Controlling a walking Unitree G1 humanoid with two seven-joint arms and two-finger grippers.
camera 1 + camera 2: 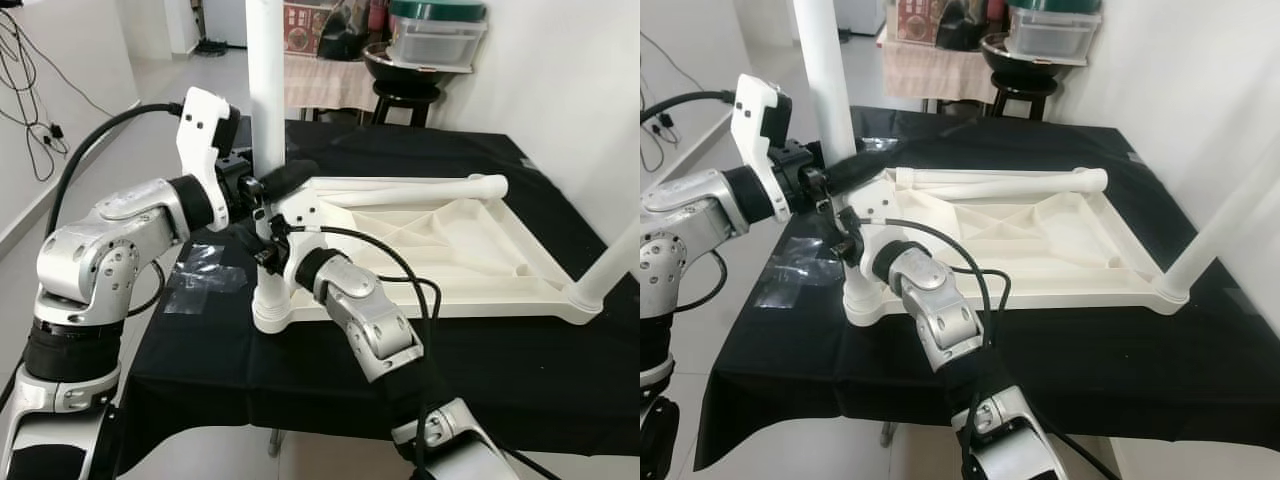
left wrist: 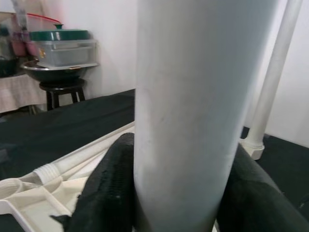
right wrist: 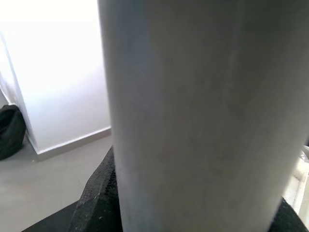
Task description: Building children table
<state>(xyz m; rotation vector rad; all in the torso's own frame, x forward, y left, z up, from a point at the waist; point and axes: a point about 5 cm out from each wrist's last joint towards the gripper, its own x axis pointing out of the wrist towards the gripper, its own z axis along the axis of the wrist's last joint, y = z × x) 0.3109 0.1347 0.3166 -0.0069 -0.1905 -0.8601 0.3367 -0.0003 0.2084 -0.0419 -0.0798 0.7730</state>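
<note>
Both the left gripper (image 1: pixel 268 185) and right gripper (image 1: pixel 268 245) hold the upright leg (image 2: pixel 193 111) at the tabletop (image 1: pixel 450 250) corner. Keep it vertical while turning; the thread seems not visible.

Before you, the upturned table frame (image 1: pixel 440 240) lies on the tabletop (image 1: pixel 500 370). An upright leg (image 1: pixel 266 90) stands at its near-left corner, another leg (image 1: pixel 610 265) at the near-right, a loose leg (image 1: pixel 410 190) behind.

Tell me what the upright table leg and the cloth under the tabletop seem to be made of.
Upright table leg: likely moulded plastic, smooth matte white with no grain showing. Black cloth: woven fabric, matte, draping and creasing over the edge. Both grippers clamp the leg.
</note>
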